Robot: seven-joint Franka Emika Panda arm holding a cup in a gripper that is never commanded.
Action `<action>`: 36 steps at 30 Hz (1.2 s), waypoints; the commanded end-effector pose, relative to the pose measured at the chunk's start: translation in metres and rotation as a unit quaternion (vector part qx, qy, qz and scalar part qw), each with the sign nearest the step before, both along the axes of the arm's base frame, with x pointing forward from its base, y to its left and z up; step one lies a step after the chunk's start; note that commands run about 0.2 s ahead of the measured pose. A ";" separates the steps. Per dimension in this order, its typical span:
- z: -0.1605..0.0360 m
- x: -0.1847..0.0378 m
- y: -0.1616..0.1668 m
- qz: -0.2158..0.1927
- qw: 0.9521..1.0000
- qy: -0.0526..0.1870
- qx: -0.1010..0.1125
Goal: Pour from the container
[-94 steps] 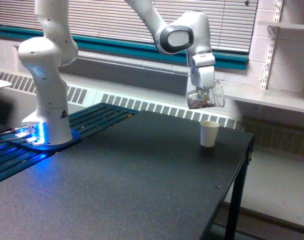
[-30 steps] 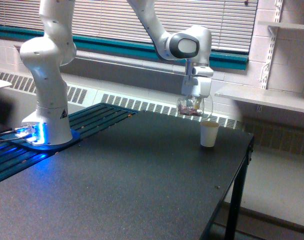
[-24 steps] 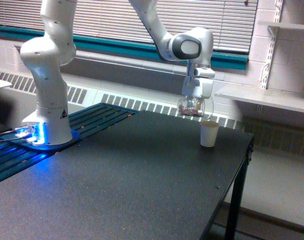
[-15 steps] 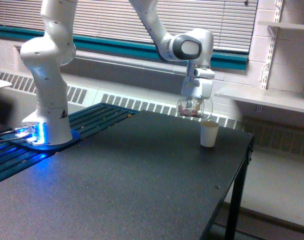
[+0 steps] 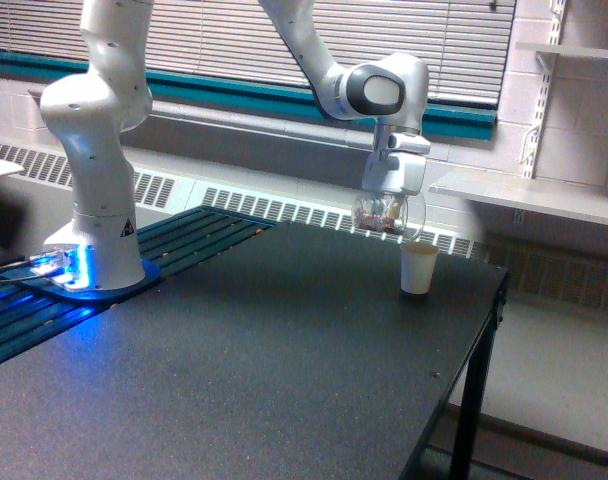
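Black bench fills most of the exterior view, matte top, one leg showing at the exterior view's right. White Panda arm stands on its base at the exterior view's left edge of the bench, blue light glowing at the foot; its upper links reach across to the exterior view's right. Behind: window blinds with a teal sill strip, a radiator grille along the wall, a white wall shelf at the exterior view's right.

Gripper points roughly sideways, above the far right part of the bench. Jaws closed on the container, a clear cup held in the air, clear of the bench top, tilted, brownish pieces visible inside low down. How wide the jaws stand can't be read exactly; they clasp the container's upper part. Handle not clearly made out from here.

Paper cup, small, white, upright on the bench near its far right corner. The container sits just above and slightly to the exterior view's left of the paper cup's rim, close to it; touching or not, cannot tell. No pieces seen in the air between them.
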State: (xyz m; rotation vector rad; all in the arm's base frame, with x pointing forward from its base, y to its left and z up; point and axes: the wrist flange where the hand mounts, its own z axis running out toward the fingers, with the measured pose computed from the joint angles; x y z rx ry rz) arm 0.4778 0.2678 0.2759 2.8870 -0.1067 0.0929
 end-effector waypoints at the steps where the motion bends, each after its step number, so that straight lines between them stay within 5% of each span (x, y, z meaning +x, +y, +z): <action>1: 0.000 0.003 0.011 0.016 1.000 0.004 -0.011; 36: -0.004 0.004 0.014 0.021 0.999 0.017 -0.038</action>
